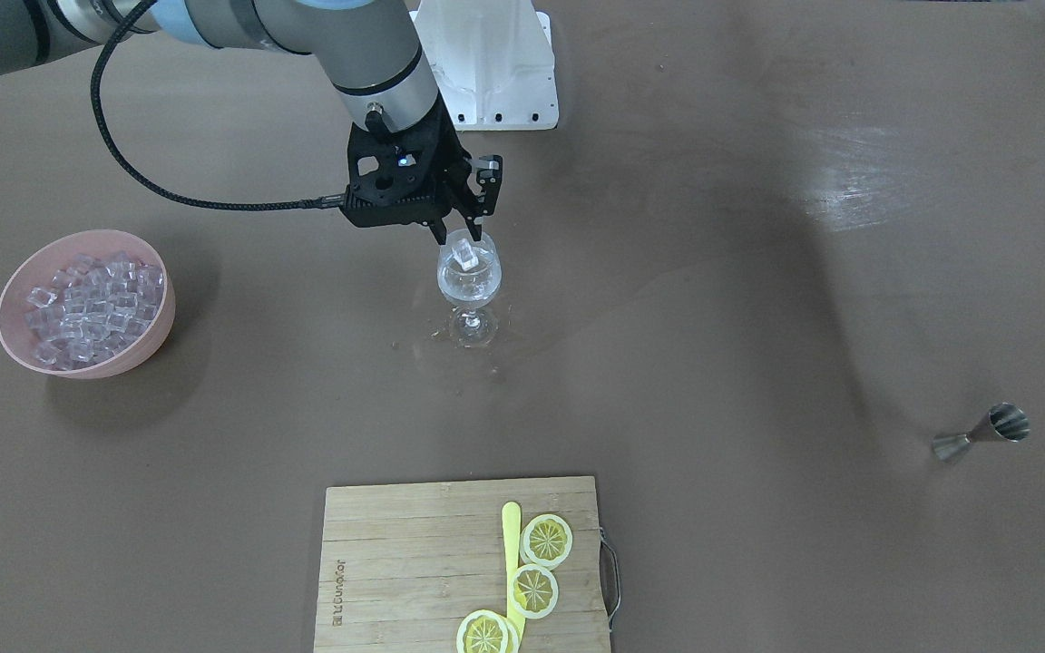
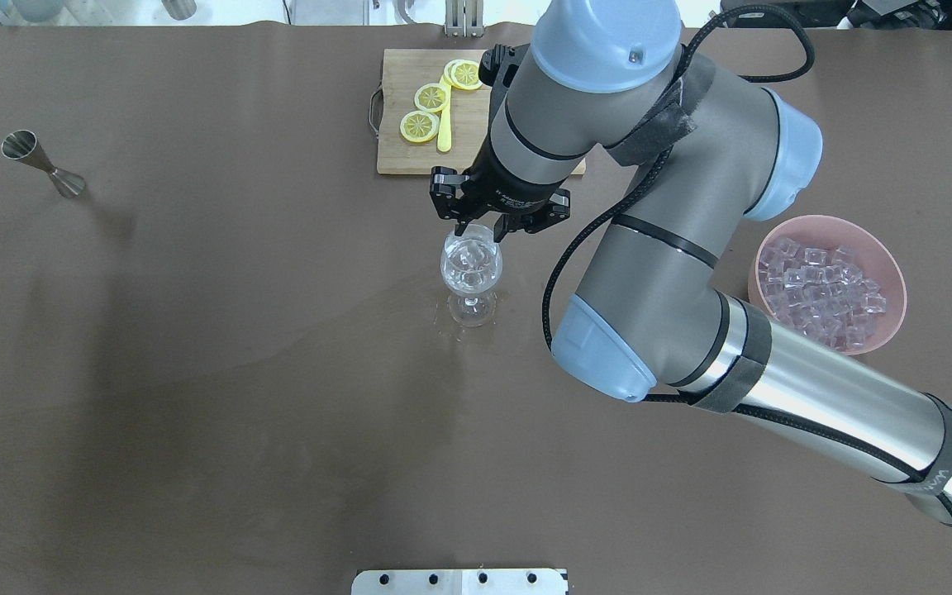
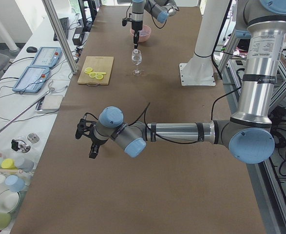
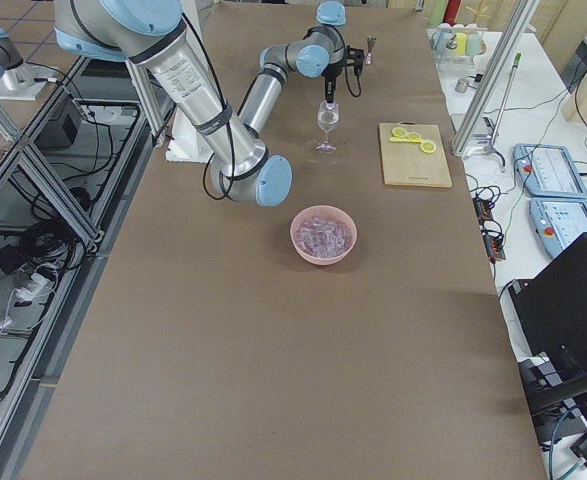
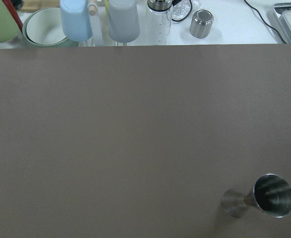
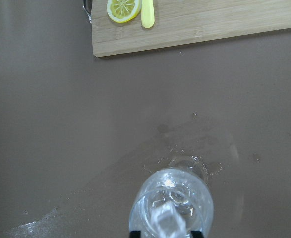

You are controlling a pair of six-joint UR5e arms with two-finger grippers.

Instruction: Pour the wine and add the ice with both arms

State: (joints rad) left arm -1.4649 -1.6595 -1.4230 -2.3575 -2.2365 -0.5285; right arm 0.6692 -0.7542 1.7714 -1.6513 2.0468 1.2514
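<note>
A clear wine glass [image 1: 469, 288] stands mid-table, with clear liquid in it. My right gripper [image 1: 461, 236] hangs straight over its mouth. An ice cube [image 1: 464, 253] sits at rim level just under the fingertips, and in the right wrist view [image 6: 165, 220] the tips stand wider than it, so the gripper is open. More ice [image 1: 92, 299] fills a pink bowl [image 1: 156, 331]. My left gripper [image 3: 86, 141] shows only in the exterior left view, low over the table near the steel jigger [image 5: 261, 196], and it is open.
Wet patches lie around the glass's foot [image 6: 195, 148]. A wooden board [image 1: 395, 562] holds lemon slices [image 1: 547, 540] and a yellow stick. The jigger [image 2: 42, 164] stands upright at the far left. The white base block [image 1: 495, 63] stands behind the glass.
</note>
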